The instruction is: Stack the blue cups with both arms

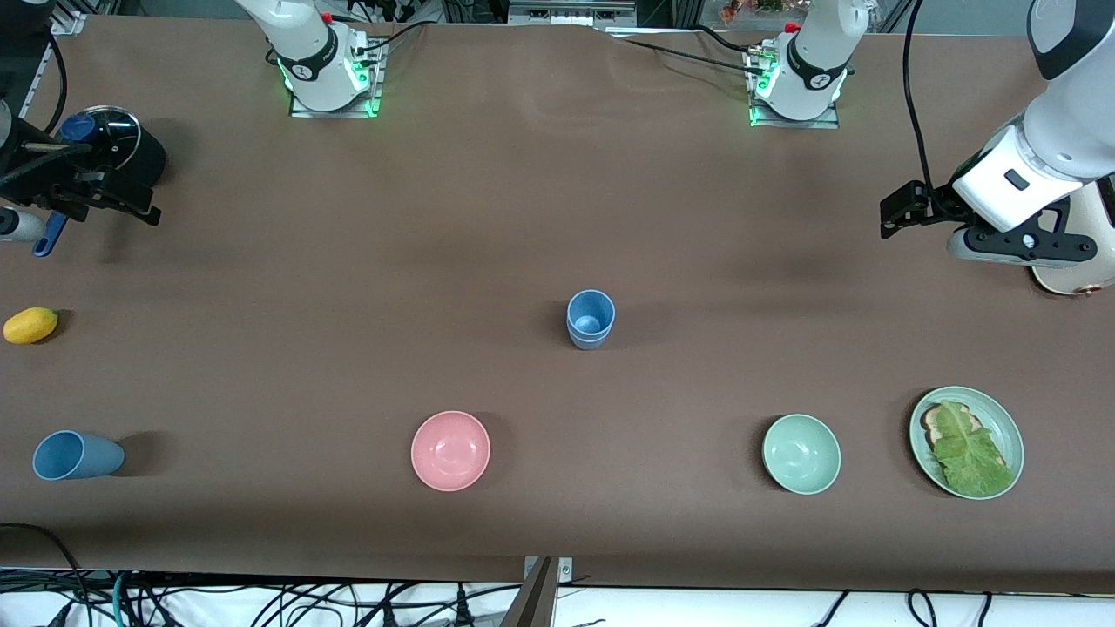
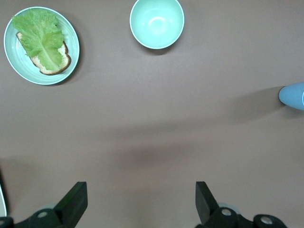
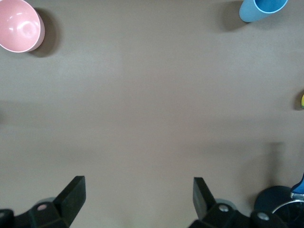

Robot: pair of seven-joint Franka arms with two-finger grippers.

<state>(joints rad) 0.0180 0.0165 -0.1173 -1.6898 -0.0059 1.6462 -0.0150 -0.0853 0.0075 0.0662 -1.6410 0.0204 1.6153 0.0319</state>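
Observation:
Two blue cups [image 1: 591,320] stand nested upright near the middle of the table; the left wrist view catches their edge [image 2: 292,95]. Another blue cup [image 1: 77,455] stands upright at the right arm's end, nearer to the front camera, and also appears in the right wrist view [image 3: 262,9]. My left gripper [image 1: 899,213] hangs open and empty [image 2: 141,199] over bare table at the left arm's end. At the right arm's end my right gripper [image 1: 104,202] is raised over the table, open with nothing between its fingers [image 3: 139,197].
A pink bowl [image 1: 450,450], a green bowl [image 1: 801,454] and a green plate [image 1: 1009,425] with bread and lettuce line the table's near side. A yellow lemon [image 1: 30,325] and a black round container [image 1: 113,144] are at the right arm's end.

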